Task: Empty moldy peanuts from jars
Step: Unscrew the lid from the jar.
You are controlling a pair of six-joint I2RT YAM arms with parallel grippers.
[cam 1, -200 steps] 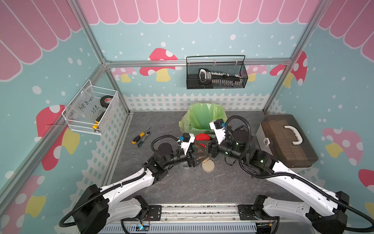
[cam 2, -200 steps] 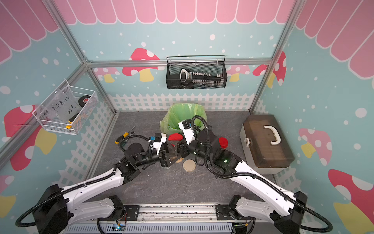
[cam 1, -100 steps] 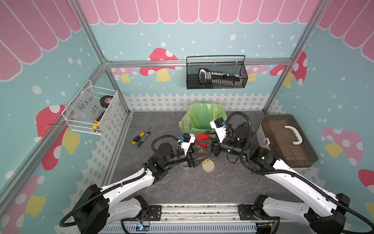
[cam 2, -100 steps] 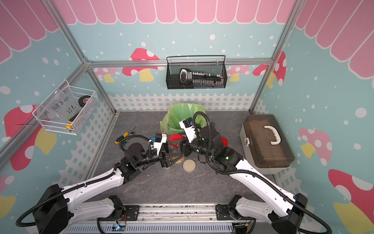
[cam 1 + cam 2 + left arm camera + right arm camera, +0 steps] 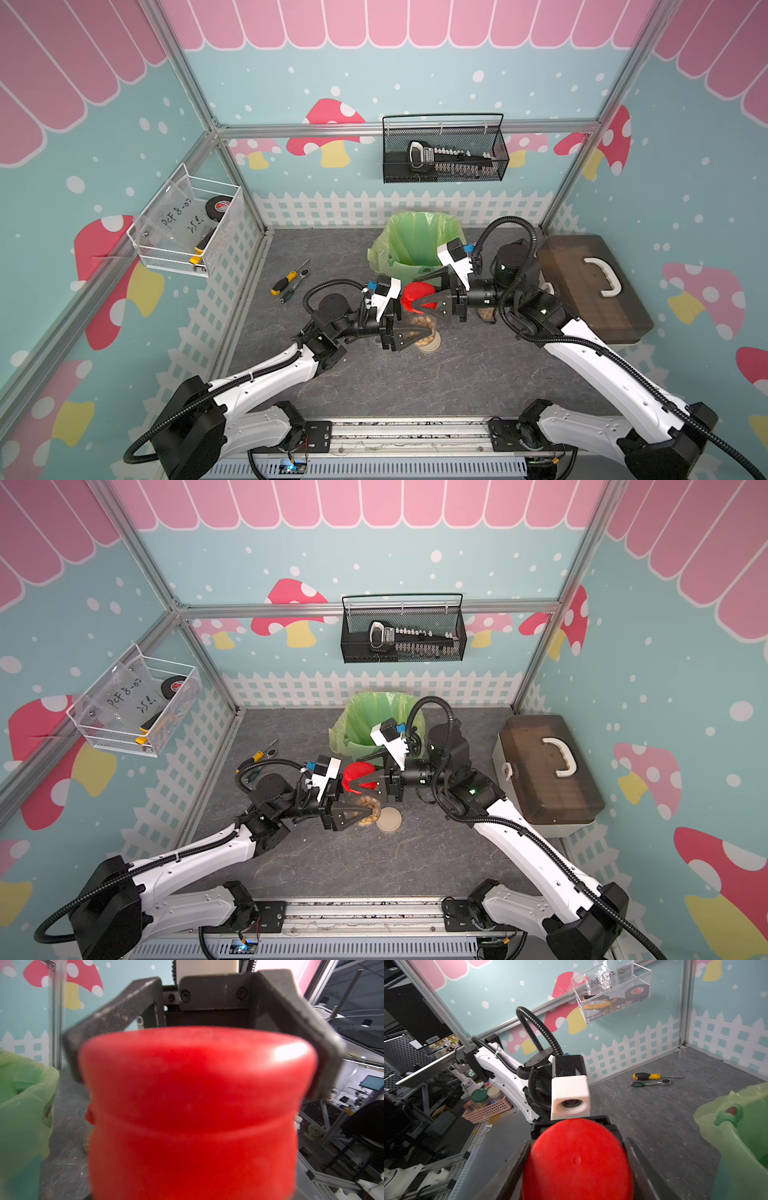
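Observation:
A clear jar (image 5: 423,323) of tan moldy peanuts (image 5: 367,802) is held high above the table, and my left gripper (image 5: 419,329) is shut on its body. Its red lid (image 5: 413,291) points up and back. My right gripper (image 5: 420,297) is shut on that lid from the right. In the left wrist view the red lid (image 5: 197,1095) fills the picture and hides my own jaws. The right gripper's fingers (image 5: 116,1022) flank it. In the right wrist view the lid (image 5: 577,1163) sits between my fingers (image 5: 508,1169). A loose beige lid (image 5: 389,819) lies flat beside the jar.
The teal bin with a green bag (image 5: 415,245) stands just behind both grippers. A brown case (image 5: 590,286) sits at the right. A screwdriver (image 5: 284,281) and a ratchet (image 5: 652,1083) lie at the left. Something tan (image 5: 484,312) shows under the right arm.
The right gripper has drawn back slightly and closed its fingers onto the red lid. The left gripper still holds the jar in the same place.

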